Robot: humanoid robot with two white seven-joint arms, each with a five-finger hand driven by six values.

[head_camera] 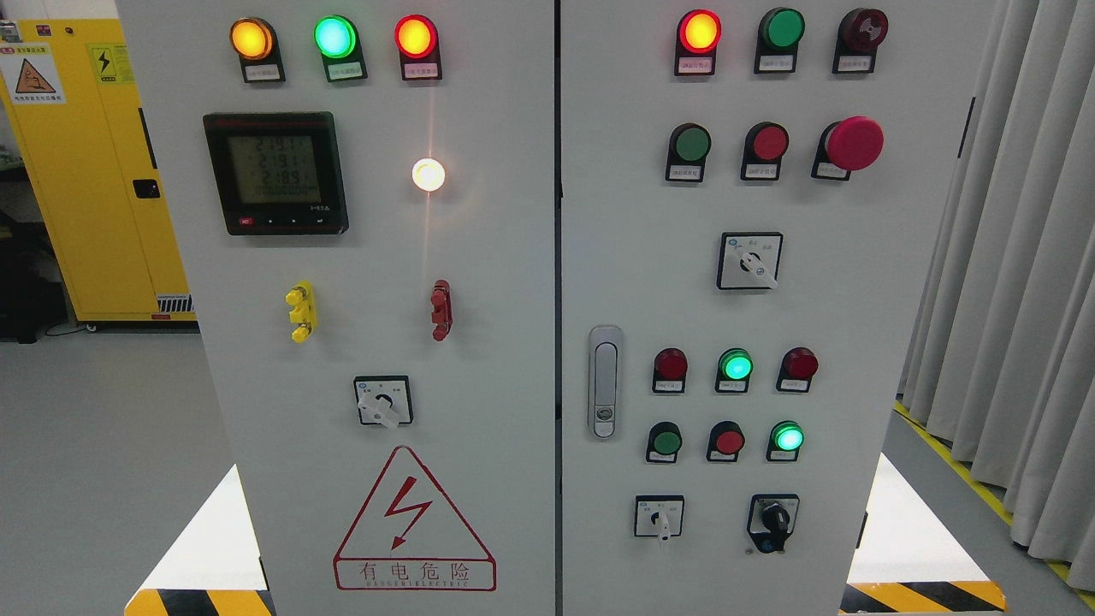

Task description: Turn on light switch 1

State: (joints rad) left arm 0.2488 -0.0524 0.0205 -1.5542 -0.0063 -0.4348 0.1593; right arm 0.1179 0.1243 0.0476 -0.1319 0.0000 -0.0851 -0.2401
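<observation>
No robot hand anywhere in the head view, left or right. So no way to tell if fingers are apart or together.

Closest, at the bottom: black and yellow stripes (201,601) low at both corners.

Next, straight ahead: a big grey cabinet (496,282) with 2 doors, flat and facing the camera. On the left door, low down, a red danger triangle (414,522). Just above it, a left turn switch (382,401) with a white handle pointing down and to the right. Higher up, a screen with numbers (275,173) and a glowing white lamp (428,174).

On the right door, a silver door handle (605,381) by the middle seam. Low down, a small turn switch (659,516) with its handle pointing straight down, and beside it a black knob (773,520). Higher, 1 more turn switch (749,261), handle down and to the right.

Labels too small to read, so hard to say which of these is light switch 1. Probably 1 of the turn switches. If the left-door one, nearer to the left arm. If a right-door one, nearer to the right arm. Either way, up and forward from where the arms would come in.

Farther back: a yellow locker (85,171) on the left, a grey curtain (1009,257) on the right.
</observation>
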